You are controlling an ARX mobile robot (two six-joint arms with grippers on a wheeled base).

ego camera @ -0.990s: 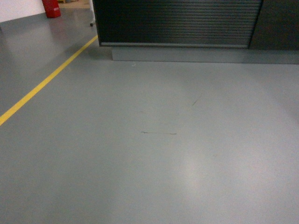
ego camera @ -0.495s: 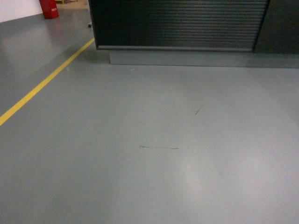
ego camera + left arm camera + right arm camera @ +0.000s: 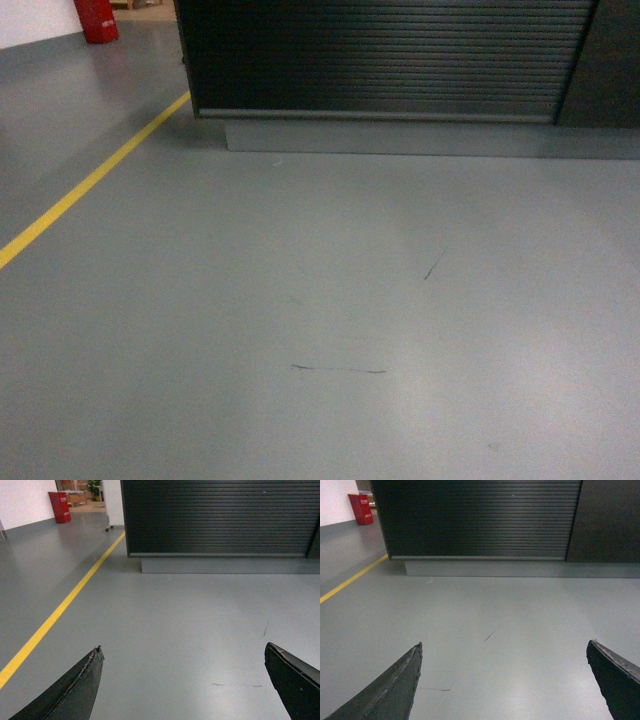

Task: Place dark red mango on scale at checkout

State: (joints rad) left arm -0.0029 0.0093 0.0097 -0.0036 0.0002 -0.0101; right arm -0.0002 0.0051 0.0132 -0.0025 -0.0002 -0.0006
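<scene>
You're facing the checkout (image 3: pixel 380 60); left gripper (image 3: pixel 182 680) and right gripper (image 3: pixel 504 677) spread wide, empty, no mango visible.

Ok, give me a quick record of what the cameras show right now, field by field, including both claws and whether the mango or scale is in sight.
checkout: dark counter with ribbed front, straight ahead across the floor
floor: grey, with a few thin dark scuff marks
yellow line: painted stripe running diagonally on the left
red object: by the far left wall
left claw: open, nothing between the fingers
right claw: open, nothing between the fingers
dark red mango: not in any view
scale: not in any view; counter top is out of frame
</scene>
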